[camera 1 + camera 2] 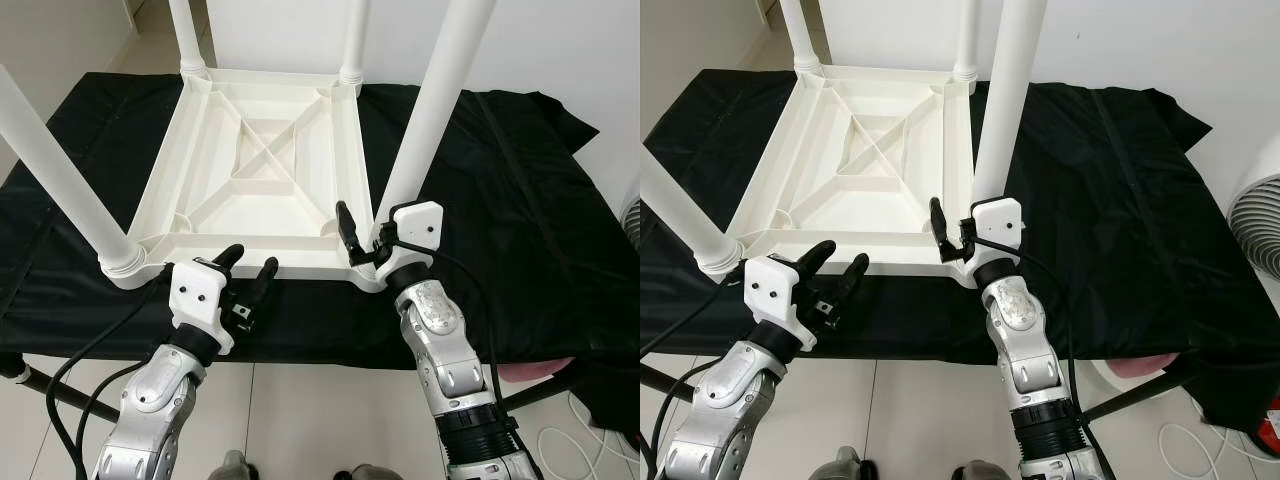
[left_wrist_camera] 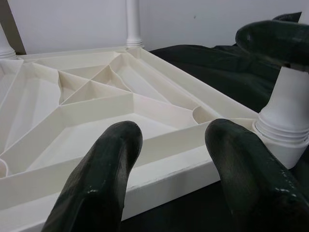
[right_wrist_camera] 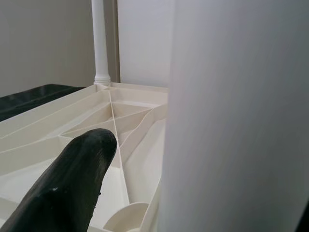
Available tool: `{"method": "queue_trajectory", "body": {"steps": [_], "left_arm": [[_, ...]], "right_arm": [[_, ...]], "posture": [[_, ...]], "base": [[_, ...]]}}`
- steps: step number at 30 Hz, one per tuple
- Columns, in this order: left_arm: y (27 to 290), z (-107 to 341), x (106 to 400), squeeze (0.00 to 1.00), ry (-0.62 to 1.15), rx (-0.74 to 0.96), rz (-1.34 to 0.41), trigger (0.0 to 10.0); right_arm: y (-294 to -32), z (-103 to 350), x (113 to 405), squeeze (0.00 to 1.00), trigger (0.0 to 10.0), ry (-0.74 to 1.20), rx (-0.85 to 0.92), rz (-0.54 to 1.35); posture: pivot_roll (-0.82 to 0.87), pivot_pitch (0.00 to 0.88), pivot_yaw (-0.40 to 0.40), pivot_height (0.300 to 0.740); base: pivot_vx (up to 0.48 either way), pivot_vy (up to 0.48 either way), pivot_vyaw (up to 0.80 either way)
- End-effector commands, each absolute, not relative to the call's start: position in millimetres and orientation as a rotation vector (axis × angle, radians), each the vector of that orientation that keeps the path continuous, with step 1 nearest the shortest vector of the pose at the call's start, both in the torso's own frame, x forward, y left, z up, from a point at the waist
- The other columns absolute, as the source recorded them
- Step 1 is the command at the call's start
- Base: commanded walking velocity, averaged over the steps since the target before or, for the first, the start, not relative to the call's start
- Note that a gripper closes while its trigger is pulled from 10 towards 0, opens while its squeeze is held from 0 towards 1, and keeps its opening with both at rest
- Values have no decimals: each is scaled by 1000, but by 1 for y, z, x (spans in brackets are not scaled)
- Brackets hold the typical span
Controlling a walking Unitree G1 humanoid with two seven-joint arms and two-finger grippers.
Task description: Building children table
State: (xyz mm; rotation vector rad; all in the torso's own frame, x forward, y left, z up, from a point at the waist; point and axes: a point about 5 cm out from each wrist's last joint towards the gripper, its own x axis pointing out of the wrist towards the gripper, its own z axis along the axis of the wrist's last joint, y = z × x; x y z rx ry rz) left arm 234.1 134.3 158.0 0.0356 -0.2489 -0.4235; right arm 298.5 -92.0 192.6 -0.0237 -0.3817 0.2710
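The white tabletop [image 1: 262,165] lies upside down on the black-draped counter [image 1: 520,230]; all four legs stand socketed; right gripper [image 1: 362,235] is open at the near-right leg [image 1: 425,115]; left gripper [image 1: 248,278] hovers spread at the near rim; righting it likely remains.

Upturned table top [image 1: 262,150]: cream-white plastic, its underside ribbed in a diagonal cross pattern. Legs [image 1: 432,100]: plain white. Cloth [image 1: 520,220] beneath was black. Gripper fingers [image 1: 264,281] were black; arms [image 1: 440,330] silver; floor tiles [image 1: 310,420] pale.
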Motion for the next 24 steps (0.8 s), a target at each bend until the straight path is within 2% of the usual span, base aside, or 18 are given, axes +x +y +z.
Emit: {"method": "queue_trajectory", "body": {"steps": [1,9,24], "left_arm": [[130,157,233,0,-243,38,-483,10000],[126,163,236,0,-256,47,-524,10000],[124,171,244,0,-274,60,-544,10000]], "right_arm": [[-94,199,299,0,10000,-394,-11,226],[-104,200,297,0,10000,-329,61,65],[-102,197,301,0,10000,-258,175,65]], "posture": [[-8,86,-24,740],[-15,95,-15,740],[-17,108,1,740]], "base": [[0,0,0],[0,0,0],[0,0,0]]}}
